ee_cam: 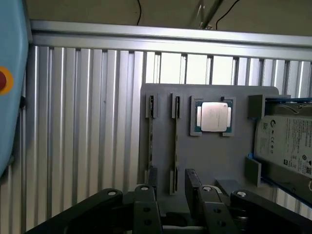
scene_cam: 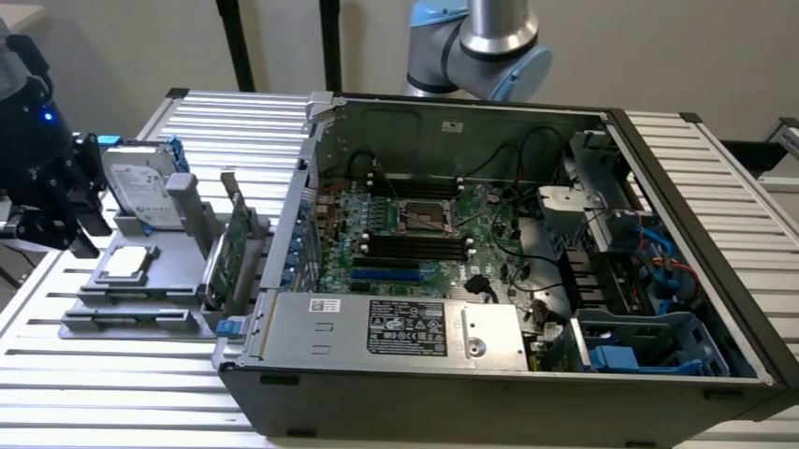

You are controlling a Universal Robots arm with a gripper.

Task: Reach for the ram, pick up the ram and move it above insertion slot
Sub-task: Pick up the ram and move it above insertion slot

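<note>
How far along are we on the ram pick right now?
Done: nothing yet; the ram stands on edge in the gray holder, ungripped. In hand: the gripper hangs open just over that holder. Left: grasp, lift, carry to the memory slots in the open case.

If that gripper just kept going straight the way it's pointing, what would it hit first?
Likely the ram, a thin board standing on edge in the grey holder; it lines up with the open gripper. Depth is unclear.
</note>
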